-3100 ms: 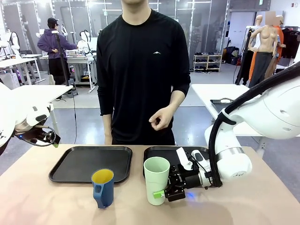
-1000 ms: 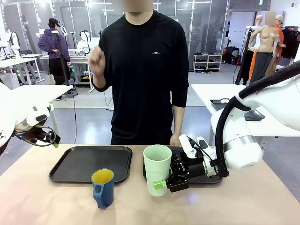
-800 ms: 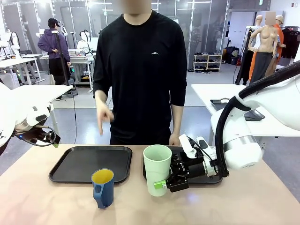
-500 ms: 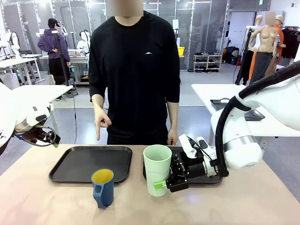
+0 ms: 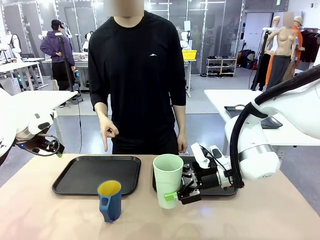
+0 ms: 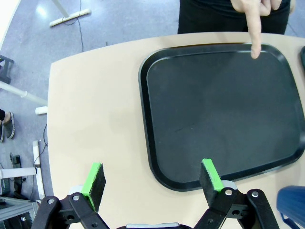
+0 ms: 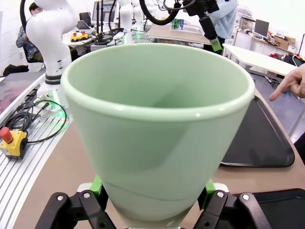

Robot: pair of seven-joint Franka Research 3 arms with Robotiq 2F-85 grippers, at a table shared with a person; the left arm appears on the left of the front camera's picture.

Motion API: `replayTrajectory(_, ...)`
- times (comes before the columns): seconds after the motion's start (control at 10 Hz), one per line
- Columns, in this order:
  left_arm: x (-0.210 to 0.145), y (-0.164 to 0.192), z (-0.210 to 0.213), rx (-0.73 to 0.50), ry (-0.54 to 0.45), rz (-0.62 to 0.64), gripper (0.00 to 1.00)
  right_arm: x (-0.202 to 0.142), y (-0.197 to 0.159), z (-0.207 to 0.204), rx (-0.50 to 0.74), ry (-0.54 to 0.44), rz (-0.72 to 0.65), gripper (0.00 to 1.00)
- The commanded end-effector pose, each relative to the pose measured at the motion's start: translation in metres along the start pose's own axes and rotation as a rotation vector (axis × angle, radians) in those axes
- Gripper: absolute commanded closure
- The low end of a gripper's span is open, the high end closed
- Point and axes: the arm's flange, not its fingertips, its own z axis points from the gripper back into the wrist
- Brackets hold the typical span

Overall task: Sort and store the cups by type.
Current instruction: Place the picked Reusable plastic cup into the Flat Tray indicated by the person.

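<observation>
Cups are not put away yet, so I think the job is only at its start. The green cup (image 5: 167,181) is tall and has no handle. It is held upright off the table, near the middle, at the near left corner of the right tray (image 5: 215,191). The right pincer (image 5: 175,194) is closed on its lower part, one green pad on each side. In the right wrist view the cup is big and close, with a pad pressed on each side of its base. The cup hangs above the table.

The blue mug (image 5: 109,200) has a yellow inside and a handle. It stands on the table, just in front of the left tray (image 5: 95,172). Nothing is touching it. It is near the green cup, but they do not touch.

Both trays are black and have no cups in them.

The left pincer (image 6: 152,179) is open wide and holds nothing. It hangs up high, off to the left of the left tray.

The person stands at the far side of the table. The person's hand (image 5: 106,131) points one finger down at the left tray. Maybe that shows where a cup should go.

I think each cup must go into its own tray. So two jobs are left.
</observation>
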Motion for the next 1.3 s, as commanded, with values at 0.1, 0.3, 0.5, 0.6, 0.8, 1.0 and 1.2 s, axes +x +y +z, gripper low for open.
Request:
replayTrajectory(0.1, 0.001, 0.0, 0.0, 0.001, -0.002, 0.0, 0.0, 0.018, -0.026, -0.02, -0.031, 0.023, 0.02, 0.17)
replayTrajectory(0.3, 0.001, 0.0, 0.0, 0.001, -0.002, 0.0, 0.0, 0.026, -0.051, -0.039, -0.028, 0.044, 0.006, 0.17)
replayTrajectory(0.5, 0.001, 0.0, 0.0, 0.001, -0.002, 0.0, 0.0, 0.034, -0.071, -0.066, -0.027, 0.043, -0.003, 0.17)
replayTrajectory(0.6, 0.001, 0.0, 0.0, 0.001, -0.002, 0.0, 0.0, 0.036, -0.083, -0.082, -0.024, 0.034, 0.001, 0.17)
replayTrajectory(0.8, 0.001, 0.0, 0.0, 0.001, -0.002, 0.0, 0.0, 0.038, -0.099, -0.108, -0.026, 0.014, -0.005, 0.17)
replayTrajectory(1.0, 0.001, 0.0, 0.0, 0.001, -0.002, 0.0, 0.0, 0.038, -0.117, -0.13, -0.05, -0.01, 0.012, 0.17)
replayTrajectory(1.2, 0.001, 0.0, 0.0, 0.001, -0.002, 0.0, 0.0, 0.039, -0.132, -0.151, -0.07, -0.02, 0.033, 0.17)
